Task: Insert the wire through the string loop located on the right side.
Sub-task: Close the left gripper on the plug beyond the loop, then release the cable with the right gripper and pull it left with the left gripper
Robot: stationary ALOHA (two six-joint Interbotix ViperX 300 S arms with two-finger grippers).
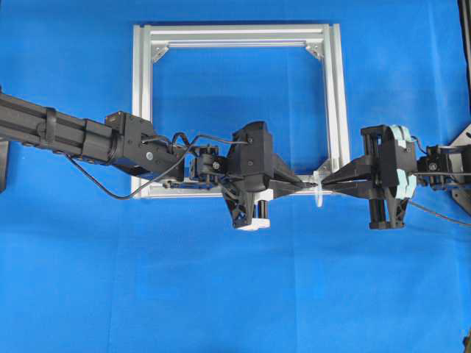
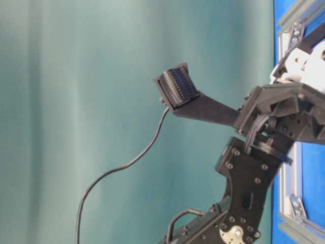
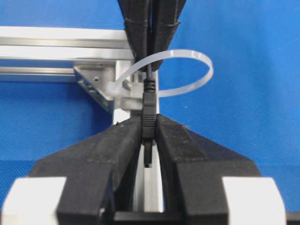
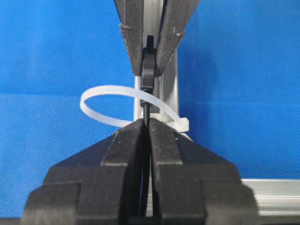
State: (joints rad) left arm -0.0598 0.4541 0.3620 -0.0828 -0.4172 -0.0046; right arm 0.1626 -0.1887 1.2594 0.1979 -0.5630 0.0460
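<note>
While the right tool (image 4: pixel 146 129) pinches the limp wire (image 4: pixel 147 111) and the left tool (image 3: pixel 149 125) clamps its stiffer plug through the string loop (image 3: pixel 187 70), pulling from the plug looks safest.

claws (image 1: pixel 318 184): 2; wire (image 3: pixel 148 110): 1; string loop (image 3: pixel 187 70): 1; frame (image 1: pixel 143 88): 1

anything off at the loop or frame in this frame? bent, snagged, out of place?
Nothing stands out. The wire runs straight through the string loop at the silver frame, plug end clamped in the left gripper, cable side pinched by the right gripper. Loop keeps its round shape; frame lies square on the blue table.
</note>
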